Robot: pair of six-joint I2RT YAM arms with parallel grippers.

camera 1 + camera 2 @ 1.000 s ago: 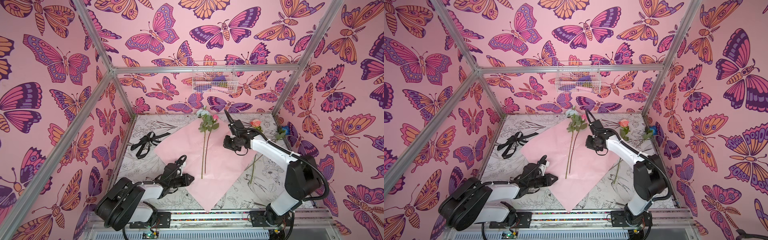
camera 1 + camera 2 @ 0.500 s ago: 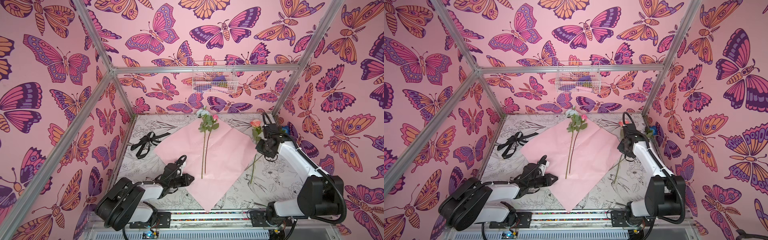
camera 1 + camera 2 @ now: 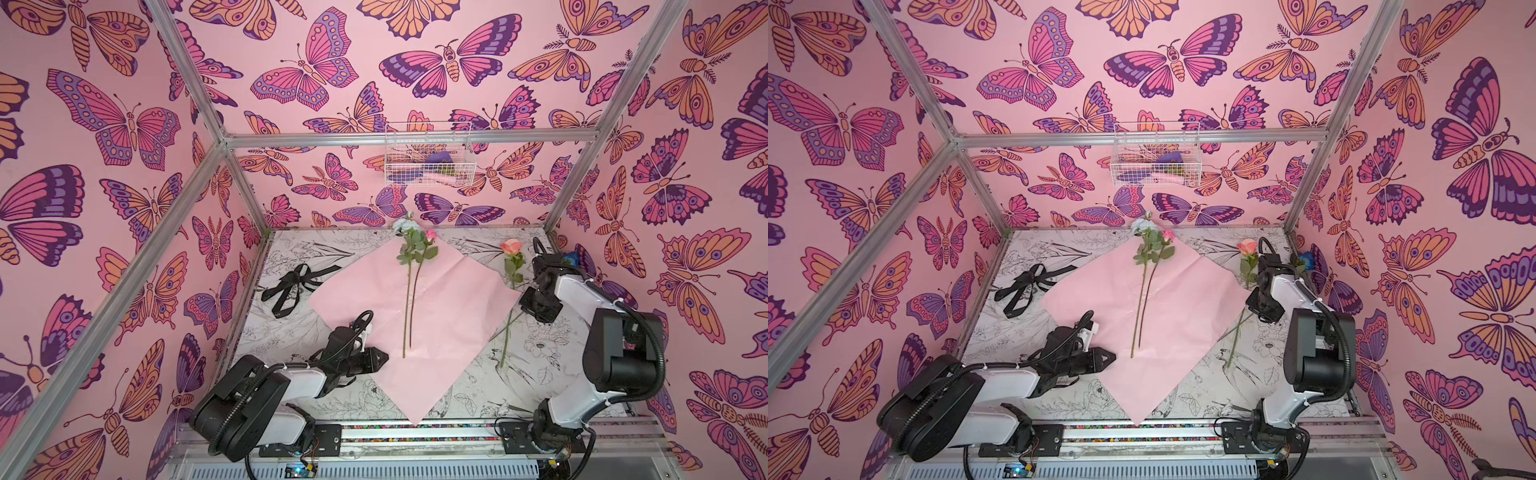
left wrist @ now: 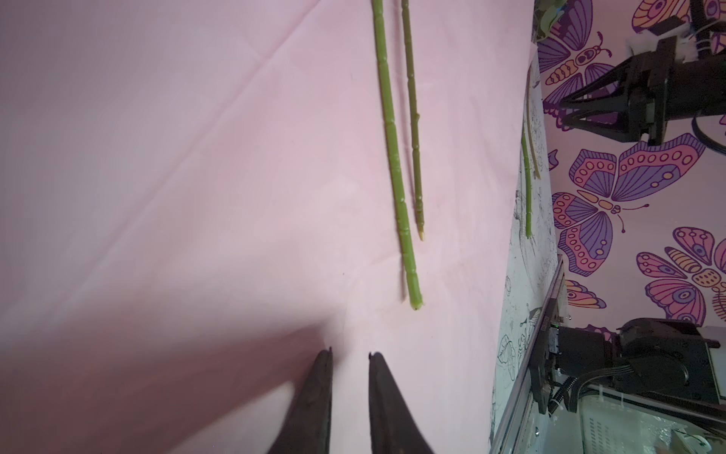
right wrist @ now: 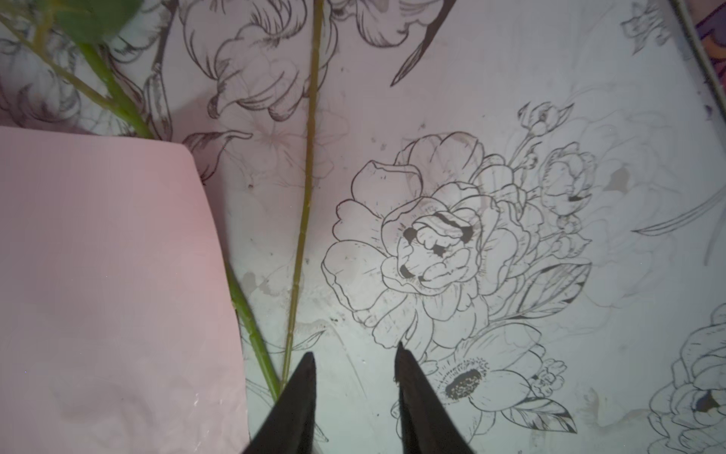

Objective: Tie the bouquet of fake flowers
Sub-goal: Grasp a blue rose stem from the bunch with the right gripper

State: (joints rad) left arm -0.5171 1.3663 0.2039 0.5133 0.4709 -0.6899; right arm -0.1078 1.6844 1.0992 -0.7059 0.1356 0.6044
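step: gathering, by my judgement; only two flowers lie on the paper, so tying is far off.
next move: it calls for the right gripper to settle over a loose stem and lift it onto the paper beside the pair.
paper: a pink diamond in mid-floor, with one corner at 6 o'clock in both top views.
ribbon: black, at 9 o'clock of the paper, untouched.
pair on paper: blooms at 12 o'clock, stems side by side running to 6.
loose flowers: a peach rose and a blue bloom off the paper at 3 o'clock; their stems cross near the right gripper.
right gripper: jaws apart and empty, just beside the crossing stems, not touching as far as I can tell.
left gripper: jaws slightly apart and empty, low over the paper, stem ends near, at its 3 o'clock.
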